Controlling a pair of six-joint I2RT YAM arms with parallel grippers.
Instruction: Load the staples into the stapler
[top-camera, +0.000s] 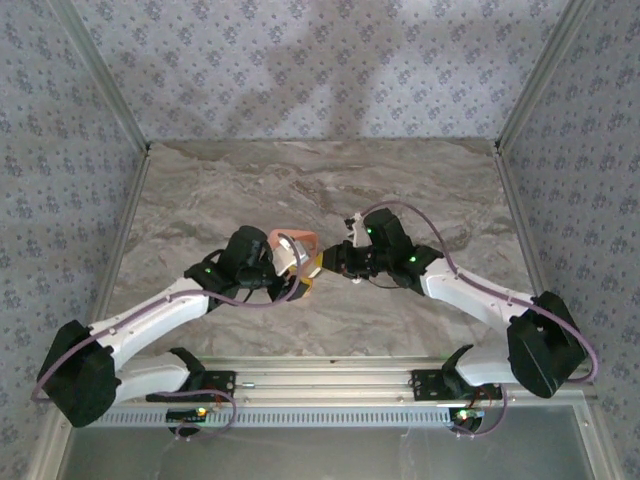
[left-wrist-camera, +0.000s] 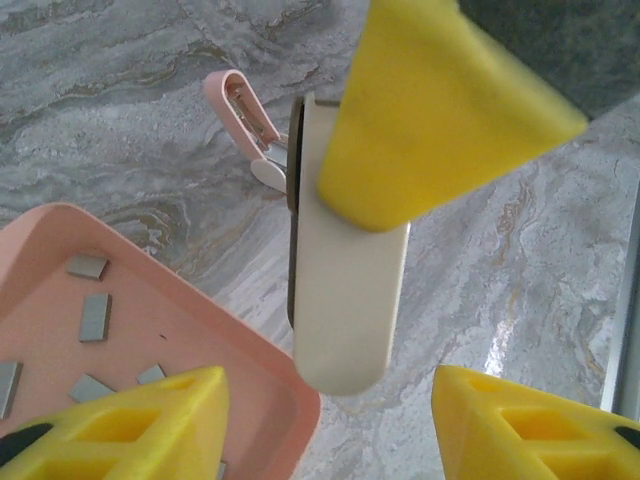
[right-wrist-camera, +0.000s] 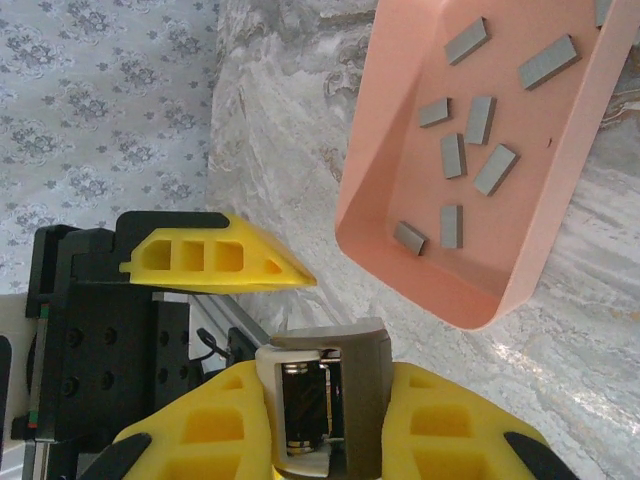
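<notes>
Right gripper (right-wrist-camera: 320, 405) clamps the stapler (left-wrist-camera: 345, 290); left gripper (left-wrist-camera: 330, 390) gapes, empty. Staples (right-wrist-camera: 453, 156) beside it seem light, slippery: pinch long edges.

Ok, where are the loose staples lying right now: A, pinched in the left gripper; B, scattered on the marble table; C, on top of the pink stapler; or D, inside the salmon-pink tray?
D: the grey staples lie loose on the floor of the salmon-pink tray, and the left wrist view shows them in there too.
</notes>
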